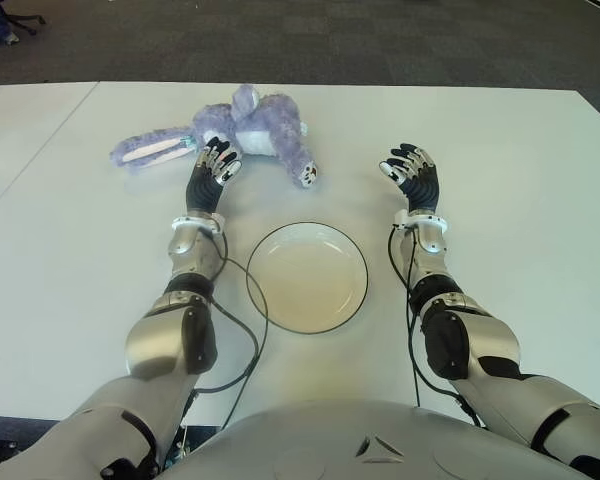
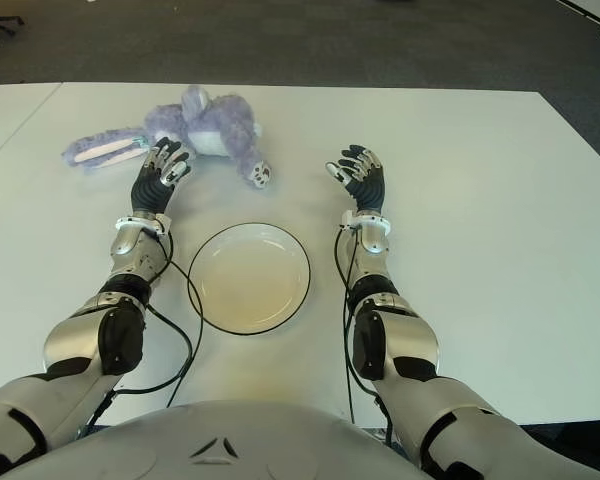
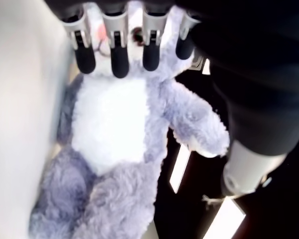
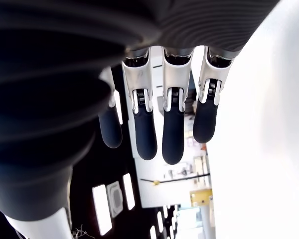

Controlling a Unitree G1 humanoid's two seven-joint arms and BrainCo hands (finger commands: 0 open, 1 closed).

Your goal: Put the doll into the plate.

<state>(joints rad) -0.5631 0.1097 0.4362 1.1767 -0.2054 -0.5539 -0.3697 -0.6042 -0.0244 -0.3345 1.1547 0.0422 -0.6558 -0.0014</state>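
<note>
Left robot hand, fingers spread, beside fluffy purple doll; round plate bare.

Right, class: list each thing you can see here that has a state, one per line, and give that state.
Doll: lying on the table, not in the plate, not held.
Plate: empty, upright on the table.
Left hand: open, fingers reaching over the doll.
Right hand: open, holding nothing, to the right of the plate.
Table: bears the doll and plate.
</note>
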